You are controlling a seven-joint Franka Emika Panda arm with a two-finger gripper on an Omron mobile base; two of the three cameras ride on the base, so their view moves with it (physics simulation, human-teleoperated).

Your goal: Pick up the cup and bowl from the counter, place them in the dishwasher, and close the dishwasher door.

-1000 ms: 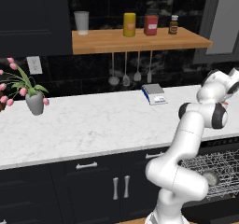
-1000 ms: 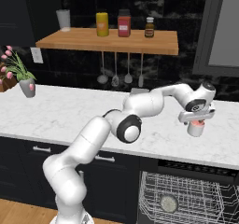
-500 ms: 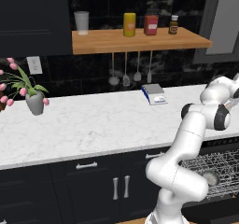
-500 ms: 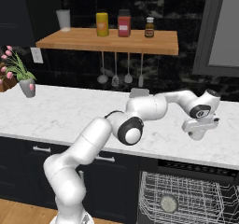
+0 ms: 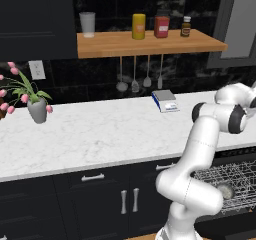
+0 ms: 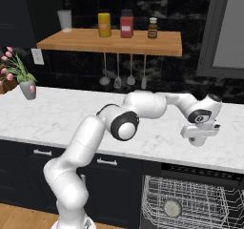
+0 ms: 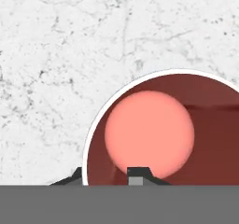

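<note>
I see my gripper point(image 6: 200, 138) held low over the right end of the white marble tabletop point(image 5: 100, 134), above the open dishwasher point(image 6: 190, 204) with its wire racks. Looking down from the hand, a red cup point(image 7: 163, 129) with a white rim and pink bottom stands on the tabletop; one finger point(image 7: 138, 174) sits inside the rim and the other just outside, drawn narrow on the wall.
</note>
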